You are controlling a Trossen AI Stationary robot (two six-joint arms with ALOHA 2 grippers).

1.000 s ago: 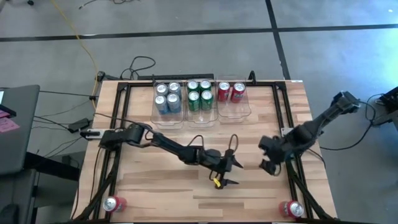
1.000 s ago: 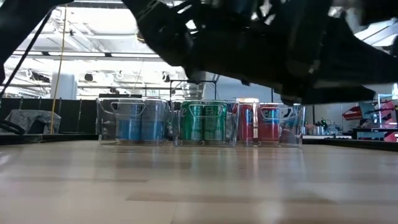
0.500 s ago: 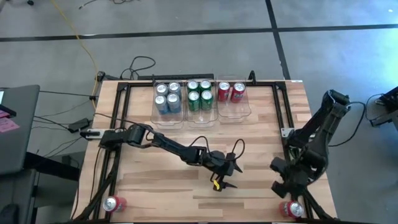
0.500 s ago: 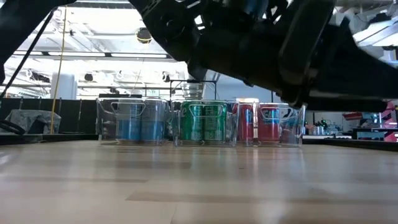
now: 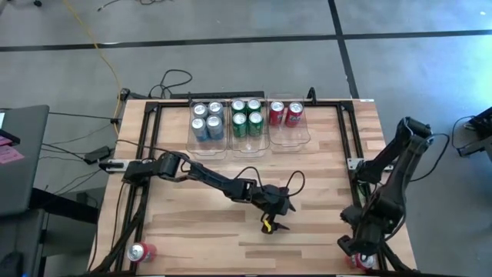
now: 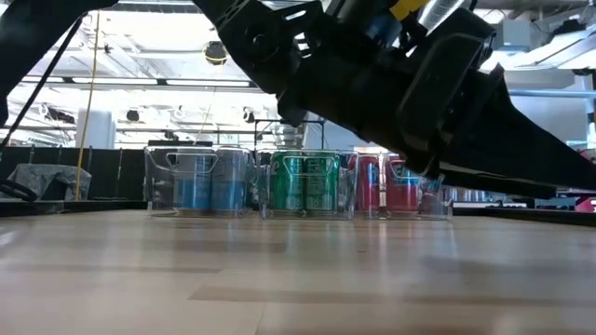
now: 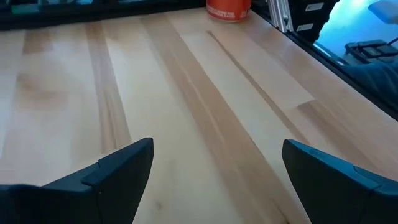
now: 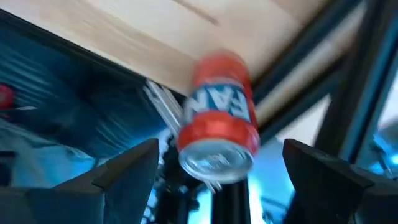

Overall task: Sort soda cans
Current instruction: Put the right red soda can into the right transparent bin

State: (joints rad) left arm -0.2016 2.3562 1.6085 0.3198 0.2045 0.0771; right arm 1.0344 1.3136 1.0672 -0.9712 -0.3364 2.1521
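A red soda can (image 8: 217, 134) stands upright at the table's near right corner (image 5: 357, 263), its silver top facing the right wrist camera. My right gripper (image 5: 360, 248) hovers just above it, open; its fingers are still above the can without touching it. My left gripper (image 5: 274, 212) waits open over the bare middle of the table (image 7: 211, 180). Another red can (image 5: 141, 251) stands upright at the near left corner. Blue cans (image 5: 206, 121), green cans (image 5: 246, 117) and two red cans (image 5: 285, 114) stand in bins at the far edge.
Three clear plastic bins (image 6: 298, 183) stand side by side at the far edge, the red one (image 5: 289, 131) half free. A black metal frame (image 5: 350, 146) runs along the table's sides and close past the can under my right gripper. Bare wood lies between arms and bins.
My right arm has swung from the table's right middle toward the near right corner and moved over the red can standing there, its fingers still open. My left arm has stayed near the table's middle.
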